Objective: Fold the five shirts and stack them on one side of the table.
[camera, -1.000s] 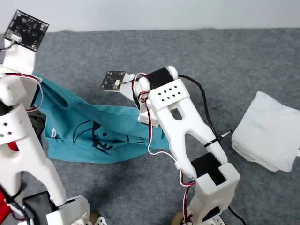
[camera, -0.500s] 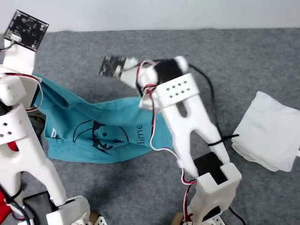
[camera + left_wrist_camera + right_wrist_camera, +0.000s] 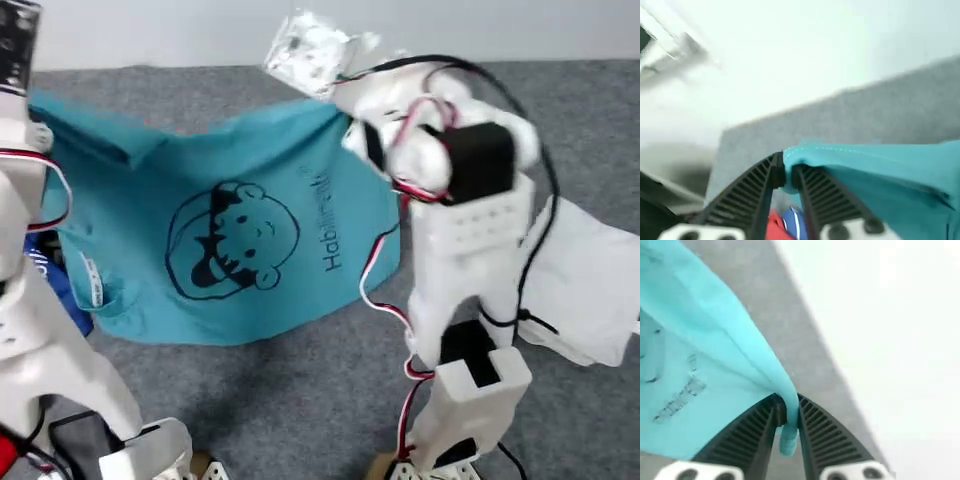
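Observation:
A teal shirt [image 3: 230, 230] with a dark cartoon print hangs spread above the grey table, held up at two top corners. My left gripper [image 3: 785, 176] is shut on one corner of the teal shirt [image 3: 880, 165] at the left side of the high view. My right gripper [image 3: 786, 412] is shut on the other corner of the teal shirt [image 3: 700, 365], high up near the table's far edge by the right arm [image 3: 450, 170]. The shirt's lower hem touches the table. A folded white shirt [image 3: 590, 290] lies at the right.
Red and blue cloth [image 3: 40, 275] shows behind the left arm [image 3: 30, 300] at the table's left edge, also seen as red and blue cloth [image 3: 787, 222] below my left gripper. The grey table [image 3: 300, 400] is bare in front. A pale wall [image 3: 200, 30] runs behind.
Both arms have lifted the teal shirt from a crumpled heap on the table. The right arm swung up and back, so the shirt now hangs spread with its print facing out.

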You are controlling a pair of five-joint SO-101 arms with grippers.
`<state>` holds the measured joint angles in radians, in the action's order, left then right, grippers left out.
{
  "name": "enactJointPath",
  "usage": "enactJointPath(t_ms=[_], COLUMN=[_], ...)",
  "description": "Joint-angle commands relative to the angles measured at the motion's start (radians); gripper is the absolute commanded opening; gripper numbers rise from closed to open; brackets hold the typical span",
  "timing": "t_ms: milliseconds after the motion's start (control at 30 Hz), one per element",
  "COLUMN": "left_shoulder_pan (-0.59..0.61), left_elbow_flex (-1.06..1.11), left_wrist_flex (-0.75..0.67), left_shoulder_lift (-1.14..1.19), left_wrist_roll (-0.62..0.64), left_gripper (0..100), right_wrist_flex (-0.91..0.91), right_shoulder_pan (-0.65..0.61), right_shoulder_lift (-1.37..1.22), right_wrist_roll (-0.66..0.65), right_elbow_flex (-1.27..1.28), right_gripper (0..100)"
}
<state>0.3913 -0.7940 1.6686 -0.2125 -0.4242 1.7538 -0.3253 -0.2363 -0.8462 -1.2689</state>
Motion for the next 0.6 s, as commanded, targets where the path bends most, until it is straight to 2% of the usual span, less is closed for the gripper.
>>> enactJointPath(t_ms=[0, 333, 567], left_shoulder_pan=[-0.008, 0.018, 0.014], left_elbow_flex=[-0.056, -0.234, -0.311], left_wrist_flex=[-0.052, -0.103, -0.081], left_shoulder_lift=[-0.011, -0.011, -0.014], left_wrist_roll=[0.015, 0.155, 0.155], left_gripper=[0, 0, 0], right_wrist_flex=[0.036, 0.038, 0.042], right_shoulder_pan=[0.053, 0.186, 0.194], right_shoulder_lift=[0.018, 0.145, 0.234], right_wrist_roll=[-0.011, -0.008, -0.009], right_elbow_flex=[-0.121, -0.176, -0.176], right_gripper=[1.2, 1.2, 1.2])
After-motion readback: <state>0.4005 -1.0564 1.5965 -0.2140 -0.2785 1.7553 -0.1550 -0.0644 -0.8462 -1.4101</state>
